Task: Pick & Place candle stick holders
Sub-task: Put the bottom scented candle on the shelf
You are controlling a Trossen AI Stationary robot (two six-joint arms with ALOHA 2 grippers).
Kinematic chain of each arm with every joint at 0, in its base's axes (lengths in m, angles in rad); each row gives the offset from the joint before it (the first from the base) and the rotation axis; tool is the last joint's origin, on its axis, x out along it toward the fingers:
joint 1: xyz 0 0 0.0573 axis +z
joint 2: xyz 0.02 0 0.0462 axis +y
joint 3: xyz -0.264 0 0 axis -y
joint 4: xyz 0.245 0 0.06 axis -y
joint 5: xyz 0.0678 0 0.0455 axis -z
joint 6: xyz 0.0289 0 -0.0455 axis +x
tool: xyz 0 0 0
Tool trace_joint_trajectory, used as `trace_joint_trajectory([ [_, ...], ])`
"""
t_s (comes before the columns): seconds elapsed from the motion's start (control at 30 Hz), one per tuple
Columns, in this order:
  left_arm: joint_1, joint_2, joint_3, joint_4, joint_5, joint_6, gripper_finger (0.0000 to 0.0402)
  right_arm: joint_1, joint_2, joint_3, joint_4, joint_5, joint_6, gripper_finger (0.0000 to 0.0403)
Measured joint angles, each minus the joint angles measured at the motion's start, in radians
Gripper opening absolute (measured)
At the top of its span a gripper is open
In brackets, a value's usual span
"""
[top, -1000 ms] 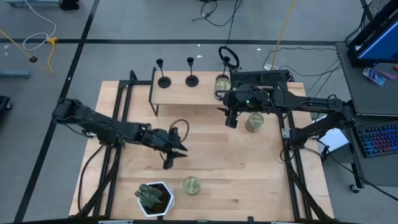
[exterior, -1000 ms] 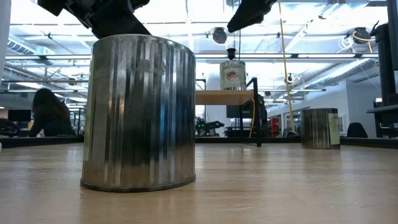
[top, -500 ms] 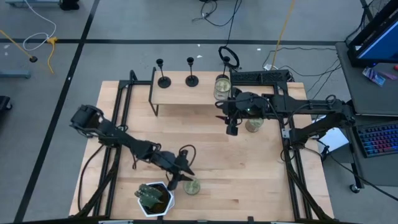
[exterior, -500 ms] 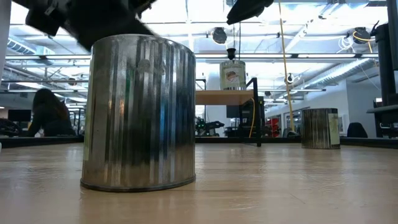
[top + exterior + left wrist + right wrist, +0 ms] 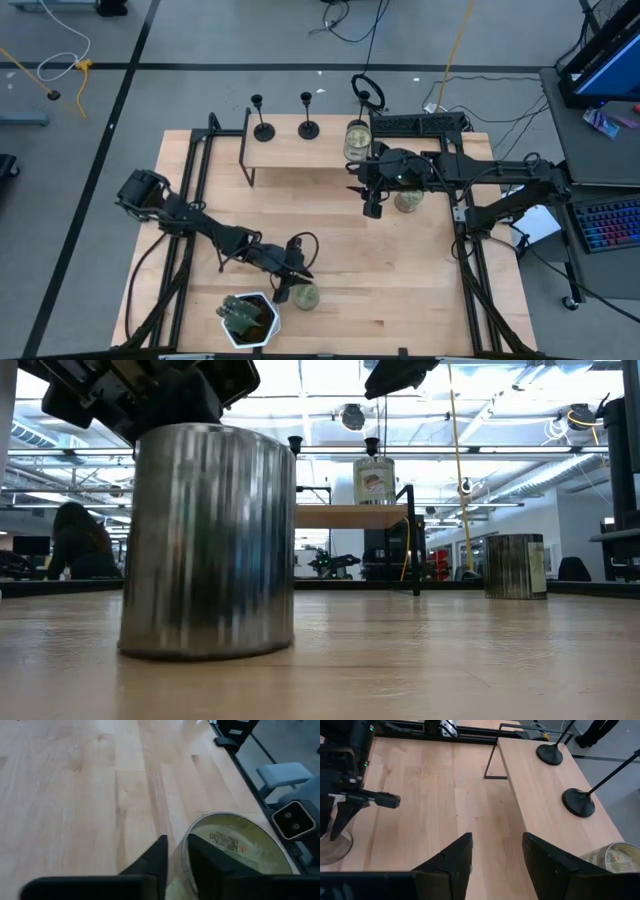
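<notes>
Seen from above, the left end effector point(image 5: 284, 290) has dropped to the lower middle of the frame, its fingers straddling the rim of a pale green-gold tin point(image 5: 305, 297) beside the white plant pot point(image 5: 248, 318) — the tin has shifted slightly in the low view. The right end effector point(image 5: 371, 205), fingers spread and empty, hovers over the table point(image 5: 400, 270) right of centre. Three candle stick holders point(image 5: 263, 131) stand untouched on the raised shelf point(image 5: 330, 153) at upper centre — so the task has probably not advanced.

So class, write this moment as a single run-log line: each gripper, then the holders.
left gripper: astride tin rim, near edge | right gripper: open, idle mid-table | candle stick holders: three upright on shelf, untouched
</notes>
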Motion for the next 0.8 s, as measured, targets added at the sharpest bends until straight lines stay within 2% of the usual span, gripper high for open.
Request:
trace_joint_trajectory([
  [0.1, 0.017, -0.001, 0.000, -0.016, -0.005, -0.002, 0.0024, 0.000, 0.000, 0.000, 0.000, 0.000, -0.001, 0.0165],
  [0.17, 0.026, -0.001, 0.000, -0.025, -0.008, -0.004, 0.0011, 0.000, 0.000, 0.000, 0.000, 0.000, -0.001, 0.0165],
  [0.33, 0.048, 0.001, 0.000, -0.032, -0.009, -0.022, 0.0024, 0.000, 0.000, 0.000, 0.000, 0.000, -0.001, 0.0165],
  [0.47, 0.064, -0.019, -0.002, -0.032, -0.012, -0.023, 0.0007, 0.000, 0.000, 0.000, 0.000, 0.000, -0.001, 0.0165],
  [0.8, 0.121, -0.105, 0.010, -0.171, -0.075, -0.057, 0.0005, 0.000, 0.000, 0.000, 0.000, 0.000, -0.001, 0.0165],
])
